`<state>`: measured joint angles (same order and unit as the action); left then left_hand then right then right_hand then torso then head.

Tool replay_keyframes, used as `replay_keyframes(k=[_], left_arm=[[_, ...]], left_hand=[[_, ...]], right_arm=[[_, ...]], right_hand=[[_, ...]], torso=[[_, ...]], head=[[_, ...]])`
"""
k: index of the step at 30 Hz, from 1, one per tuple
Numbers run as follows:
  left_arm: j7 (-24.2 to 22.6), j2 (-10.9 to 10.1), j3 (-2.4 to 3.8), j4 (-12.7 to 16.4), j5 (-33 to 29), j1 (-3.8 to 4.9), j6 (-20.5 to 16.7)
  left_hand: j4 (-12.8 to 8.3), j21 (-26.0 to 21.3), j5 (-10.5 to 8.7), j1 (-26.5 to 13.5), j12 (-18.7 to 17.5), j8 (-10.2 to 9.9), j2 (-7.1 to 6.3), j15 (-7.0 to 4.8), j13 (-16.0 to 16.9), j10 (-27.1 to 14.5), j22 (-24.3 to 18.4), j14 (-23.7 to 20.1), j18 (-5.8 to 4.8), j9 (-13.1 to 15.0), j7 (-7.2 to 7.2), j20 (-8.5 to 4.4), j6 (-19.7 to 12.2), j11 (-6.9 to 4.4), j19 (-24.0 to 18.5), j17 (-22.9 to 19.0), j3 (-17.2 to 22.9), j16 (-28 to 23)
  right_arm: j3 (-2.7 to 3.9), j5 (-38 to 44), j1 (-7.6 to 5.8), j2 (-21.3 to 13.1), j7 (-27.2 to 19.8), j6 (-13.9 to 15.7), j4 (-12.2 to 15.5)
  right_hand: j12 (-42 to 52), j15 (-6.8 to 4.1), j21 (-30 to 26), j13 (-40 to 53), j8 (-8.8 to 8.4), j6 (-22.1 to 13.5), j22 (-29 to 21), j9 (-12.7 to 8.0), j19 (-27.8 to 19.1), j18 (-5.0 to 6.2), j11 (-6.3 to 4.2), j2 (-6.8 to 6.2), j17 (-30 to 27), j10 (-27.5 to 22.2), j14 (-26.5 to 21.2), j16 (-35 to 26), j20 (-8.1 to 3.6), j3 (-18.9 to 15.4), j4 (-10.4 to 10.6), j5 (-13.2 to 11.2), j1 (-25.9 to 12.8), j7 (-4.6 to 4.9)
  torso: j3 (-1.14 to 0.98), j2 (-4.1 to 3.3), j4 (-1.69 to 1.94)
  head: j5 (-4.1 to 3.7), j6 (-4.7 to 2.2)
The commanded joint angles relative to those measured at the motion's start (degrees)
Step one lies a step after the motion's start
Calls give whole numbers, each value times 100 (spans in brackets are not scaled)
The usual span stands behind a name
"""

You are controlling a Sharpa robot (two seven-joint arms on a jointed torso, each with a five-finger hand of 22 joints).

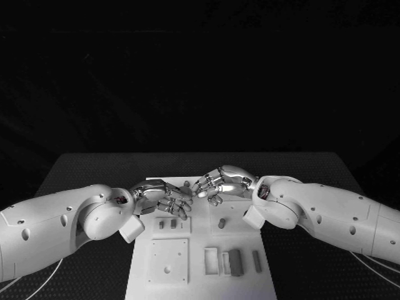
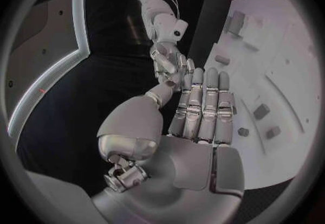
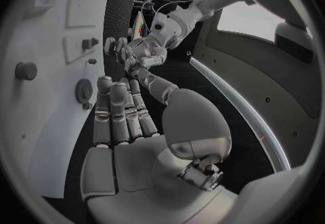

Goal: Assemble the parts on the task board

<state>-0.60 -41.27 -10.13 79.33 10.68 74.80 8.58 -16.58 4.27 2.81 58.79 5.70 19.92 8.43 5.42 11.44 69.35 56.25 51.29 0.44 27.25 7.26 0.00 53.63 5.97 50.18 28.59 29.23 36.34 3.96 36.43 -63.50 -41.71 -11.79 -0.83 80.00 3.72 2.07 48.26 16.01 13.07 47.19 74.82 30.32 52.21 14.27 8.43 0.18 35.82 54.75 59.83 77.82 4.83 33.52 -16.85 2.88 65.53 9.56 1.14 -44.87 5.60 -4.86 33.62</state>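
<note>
The white task board lies in the middle of the table. My left hand and right hand meet fingertip to fingertip above its far end. In the left wrist view my left hand has its fingers straight and side by side, the thumb close by, and I see no part in it. My right hand lies the same way, palm bare. Small grey parts stand near the board's middle, and several grey blocks lie at its near end.
Two square white plates sit on the board's left side, with two short pegs by the farther one. Both forearms flank the board. Black table stretches on either side and beyond.
</note>
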Motion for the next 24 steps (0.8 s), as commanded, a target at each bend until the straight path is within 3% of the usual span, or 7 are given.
replay_keyframes(k=[1, 7, 13, 16, 24], left_arm=[[-89, 24, 2, 23, 11, 6, 88], [-88, 31, 2, 27, 11, 6, 87], [-87, 31, 2, 25, 11, 6, 93], [-82, 33, 2, 24, 11, 6, 87], [-65, 45, 2, 17, 15, 6, 94]], left_hand=[[-10, 29, 1, 18, 41, 19, 40, 5, 10, 34, 9, 49, -8, 12, 6, -17, 32, -3, 35, 10, 37, -30], [-10, 31, 1, 21, 42, 22, 36, 3, 12, 38, 12, 53, -8, 16, 6, -19, 35, -4, 38, 14, 42, -29], [-10, 32, 1, 23, 42, 22, 35, 2, 13, 40, 14, 54, -8, 18, 7, -20, 35, -5, 39, 17, 45, -30], [-10, 32, 1, 24, 41, 23, 34, 2, 13, 40, 15, 54, -9, 18, 7, -20, 35, -5, 39, 18, 46, -30], [-9, 33, 1, 25, 41, 24, 31, 2, 15, 42, 17, 56, -9, 20, 9, -21, 36, -6, 40, 21, 49, -30]], right_arm=[[1, 2, 5, 14, -111, -117, 18], [1, 30, 5, 26, -95, -152, 49], [1, 103, 5, 35, -92, -151, 80], [1, 215, 5, 41, -111, -83, 74], [1, 283, 5, 52, -131, -18, 76]], right_hand=[[10, -9, -16, -43, -45, -91, 13, -18, 28, 73, 1, -69, -8, 40, 16, 39, -19, -53, -2, -10, 2, -3], [4, -8, -31, -151, -98, -234, 22, -47, 10, 73, 2, -172, -20, 53, -8, 45, -22, -88, -5, -9, 78, -33], [44, -15, -32, -214, -43, -177, 33, -32, 18, 73, -6, -159, -27, 193, -9, 66, -21, -107, -5, -9, 131, 7], [99, -49, -14, -229, 25, -73, 48, -14, 49, 73, -42, -123, -22, 379, 15, 103, -29, -118, -4, -9, 153, 72], [239, -123, 24, -201, 171, 186, 76, 10, 111, 73, -119, -42, -21, 840, 63, 163, -57, -92, -3, -9, 197, 82]], torso=[[-3, 1, 2], [-2, 1, -2], [-3, 0, -2], [-1, 0, -2], [-2, 1, -1]], head=[[23, 2], [19, 3], [14, 4], [10, 2], [14, 8]])
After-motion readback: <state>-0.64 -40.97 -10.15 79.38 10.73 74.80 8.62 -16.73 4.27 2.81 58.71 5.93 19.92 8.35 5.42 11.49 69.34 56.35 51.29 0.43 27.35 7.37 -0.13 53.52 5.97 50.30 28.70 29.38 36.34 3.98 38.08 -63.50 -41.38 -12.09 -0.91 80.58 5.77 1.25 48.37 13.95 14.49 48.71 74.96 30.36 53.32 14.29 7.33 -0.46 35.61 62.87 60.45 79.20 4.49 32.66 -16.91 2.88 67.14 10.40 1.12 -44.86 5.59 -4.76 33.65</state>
